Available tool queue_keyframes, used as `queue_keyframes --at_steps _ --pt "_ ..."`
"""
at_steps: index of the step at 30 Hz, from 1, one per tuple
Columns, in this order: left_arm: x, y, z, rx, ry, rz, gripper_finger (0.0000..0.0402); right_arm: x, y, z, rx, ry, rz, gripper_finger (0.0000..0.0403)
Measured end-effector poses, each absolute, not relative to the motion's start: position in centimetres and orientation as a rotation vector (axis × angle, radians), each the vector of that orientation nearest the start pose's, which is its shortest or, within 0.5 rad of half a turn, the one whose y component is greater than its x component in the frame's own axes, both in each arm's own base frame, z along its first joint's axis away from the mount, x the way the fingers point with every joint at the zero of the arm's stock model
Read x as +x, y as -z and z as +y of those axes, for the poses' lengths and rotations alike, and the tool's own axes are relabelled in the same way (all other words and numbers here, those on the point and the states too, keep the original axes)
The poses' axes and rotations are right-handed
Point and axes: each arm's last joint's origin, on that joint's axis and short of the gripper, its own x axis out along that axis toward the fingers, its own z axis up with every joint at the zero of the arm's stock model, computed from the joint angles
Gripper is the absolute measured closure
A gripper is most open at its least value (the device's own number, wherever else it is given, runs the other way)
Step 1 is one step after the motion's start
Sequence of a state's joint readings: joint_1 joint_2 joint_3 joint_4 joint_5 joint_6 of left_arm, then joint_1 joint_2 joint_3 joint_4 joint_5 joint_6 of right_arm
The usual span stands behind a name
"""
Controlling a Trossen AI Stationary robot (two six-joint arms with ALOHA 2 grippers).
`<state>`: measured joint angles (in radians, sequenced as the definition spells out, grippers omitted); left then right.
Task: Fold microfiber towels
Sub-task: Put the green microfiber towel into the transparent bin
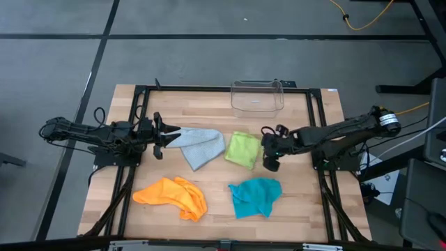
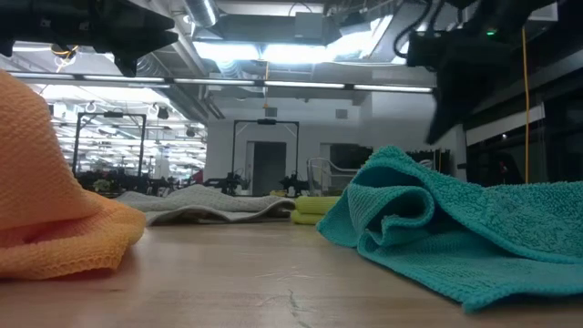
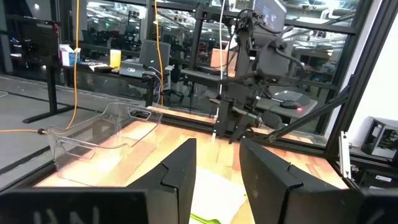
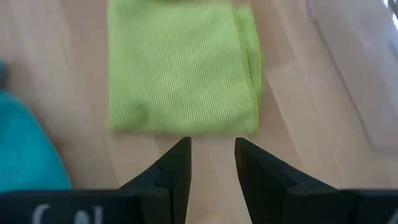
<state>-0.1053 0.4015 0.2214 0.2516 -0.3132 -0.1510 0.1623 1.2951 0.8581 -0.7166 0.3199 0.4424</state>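
Left gripper [image 1: 169, 134] is held still, part open and empty, high above the table's left side, the grey-blue towel [image 1: 202, 145] lying on the table. Right gripper [image 4: 211, 163] is hovering slightly open and empty beside the folded lime green towel [image 4: 183, 68]. Orange towel [image 1: 173, 195] and teal towel [image 1: 255, 196] are lying crumpled toward the table's near edge — soft, light, floppy cloths, I judge — best taken by corners.
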Motion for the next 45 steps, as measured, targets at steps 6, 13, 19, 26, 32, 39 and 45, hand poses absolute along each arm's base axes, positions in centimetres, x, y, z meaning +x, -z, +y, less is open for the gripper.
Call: queue_keyframes --at_steps 6,13,19,26,32,39,45 --pt "12.4 -22.9 -0.4 -0.166 -0.202 -0.086 0.0286 23.0 -21.7 3.8 0.057 0.335 1.101 0.0276" --pt "12.4 -22.9 -0.4 -0.165 -0.202 -0.086 0.0286 24.6 -20.4 4.4 -0.011 0.224 1.111 0.0276" --pt "12.4 -22.9 -0.4 -0.165 -0.202 -0.086 0.0286 25.4 -18.4 4.6 -0.147 0.146 1.210 0.0276" --pt "12.4 -22.9 -0.4 -0.166 -0.202 -0.086 0.0286 26.0 -17.6 4.7 -0.227 0.098 1.214 0.0276" --pt "12.4 -22.9 -0.4 -0.166 -0.202 -0.086 0.0286 26.5 -17.9 4.6 -0.257 0.136 1.154 0.0267" --pt "12.4 -22.9 -0.4 -0.165 -0.202 -0.086 0.0286 26.9 -18.0 4.7 -0.261 0.125 1.106 0.0203" --pt "12.4 -22.8 -0.4 -0.147 -0.203 -0.082 0.0286 27.1 -18.1 4.7 -0.258 0.124 1.090 0.0155"
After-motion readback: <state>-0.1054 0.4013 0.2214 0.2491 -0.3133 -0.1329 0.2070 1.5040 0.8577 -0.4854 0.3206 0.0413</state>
